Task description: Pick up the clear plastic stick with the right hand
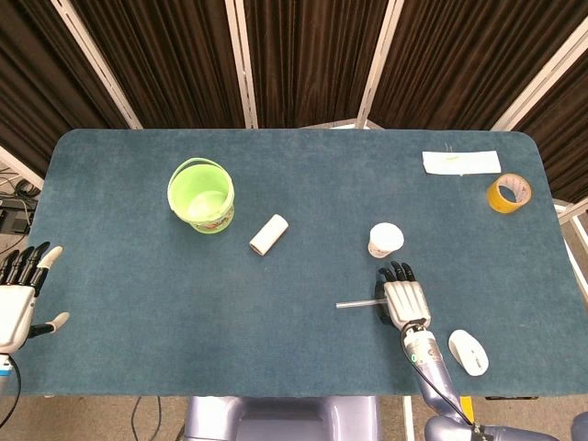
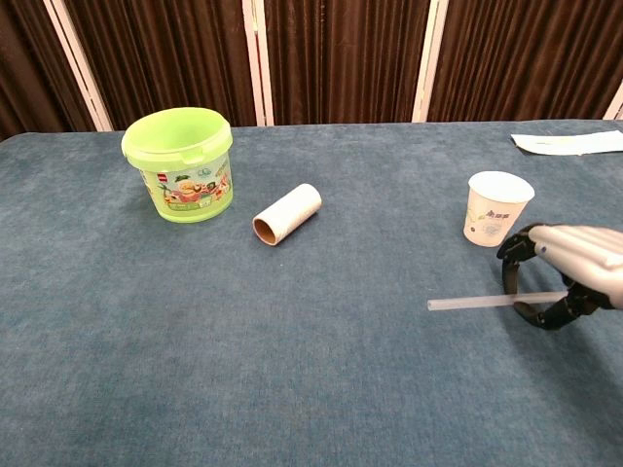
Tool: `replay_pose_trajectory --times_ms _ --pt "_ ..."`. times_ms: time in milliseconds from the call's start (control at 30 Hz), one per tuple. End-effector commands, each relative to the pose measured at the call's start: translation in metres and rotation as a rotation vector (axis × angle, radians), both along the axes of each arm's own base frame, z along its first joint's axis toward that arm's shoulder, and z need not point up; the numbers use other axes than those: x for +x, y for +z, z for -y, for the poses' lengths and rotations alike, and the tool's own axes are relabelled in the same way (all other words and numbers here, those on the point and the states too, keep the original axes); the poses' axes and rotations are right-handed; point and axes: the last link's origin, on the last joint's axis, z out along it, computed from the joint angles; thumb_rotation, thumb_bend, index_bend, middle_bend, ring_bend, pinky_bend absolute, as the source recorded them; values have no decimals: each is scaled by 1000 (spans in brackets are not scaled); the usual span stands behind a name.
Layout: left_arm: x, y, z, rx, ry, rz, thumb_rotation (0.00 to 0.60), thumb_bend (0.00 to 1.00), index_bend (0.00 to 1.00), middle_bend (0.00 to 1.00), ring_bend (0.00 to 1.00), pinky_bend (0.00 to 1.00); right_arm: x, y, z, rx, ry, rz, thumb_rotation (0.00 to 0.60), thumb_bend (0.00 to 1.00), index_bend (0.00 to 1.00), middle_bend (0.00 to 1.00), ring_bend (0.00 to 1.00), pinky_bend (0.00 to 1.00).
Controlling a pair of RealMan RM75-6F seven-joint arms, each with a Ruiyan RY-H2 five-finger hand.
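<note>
The right robot hand (image 2: 565,277) curls its dark fingers (image 2: 513,263) around the clear plastic stick (image 2: 487,303), near the front of the blue worktop (image 2: 292,341). The stick appears lifted just off the cloth, its free end reaching toward the middle. The left robot hand (image 1: 18,294) hangs off the worktop's near left corner, fingers apart and holding nothing. A white mouse (image 1: 467,352) lies just right of the working arm. Just beyond the grasp stands a paper cup (image 2: 496,207); farther off lie a cardboard tube (image 2: 287,213) and a green bucket (image 2: 180,165). The hold looks risky: gripped toward one end, the slick stick could pivot and slip out, and a raised arm might knock over the cup.
</note>
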Motion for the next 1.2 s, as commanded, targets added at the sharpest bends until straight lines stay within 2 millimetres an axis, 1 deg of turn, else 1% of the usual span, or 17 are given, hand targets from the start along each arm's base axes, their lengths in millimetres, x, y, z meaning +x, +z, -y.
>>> replay_pose_trajectory --times_ms 33,167,333,400,433,500,567,633,700,767,833,1067,1200 --pt "0 0 0 0 0 0 600 125 0 0 0 0 4 21 -6 -36 13 36 600 453 552 168 0 0" --pt "0 0 0 1 -1 -1 600 124 0 0 0 0 6 49 -11 -72 9 75 600 451 552 168 0 0" --pt "0 0 1 2 -2 -3 600 125 0 0 0 0 11 84 -7 -158 -11 136 600 449 552 168 0 0" --pt "0 0 1 3 -2 -5 600 125 0 0 0 0 15 99 -1 -201 -38 211 600 448 553 169 0 0" --pt "0 0 1 3 -2 -6 600 124 0 0 0 0 19 105 2 -230 -56 276 600 450 553 168 0 0" --pt "0 -1 1 4 -3 -7 600 124 0 0 0 0 26 113 8 -268 -84 402 600 450 556 169 0 0" --pt "1 -1 1 4 -4 -8 600 123 0 0 0 0 33 118 15 -305 -123 568 600 449 561 169 0 0" --pt "1 -1 1 4 -4 -9 600 123 0 0 0 0 38 118 23 -311 -174 715 600 449 563 169 0 0" --pt "1 -1 1 5 -4 -9 600 123 0 0 0 0 44 113 35 -296 -253 894 600 450 565 168 0 0" --pt "0 -1 1 5 -4 -8 600 122 0 0 0 0 49 107 46 -287 -316 1037 600 451 567 168 0 0" --pt "0 -1 1 5 -3 -7 600 124 0 0 0 0 53 98 54 -278 -345 1111 600 450 567 168 0 0" --pt "0 0 0 1 -2 -2 600 124 0 0 0 0 60 57 78 -296 -355 1206 600 448 569 169 0 0" --pt "0 0 -1 -1 0 1 600 125 0 0 0 0 60 42 90 -332 -367 1253 600 447 570 169 0 0"
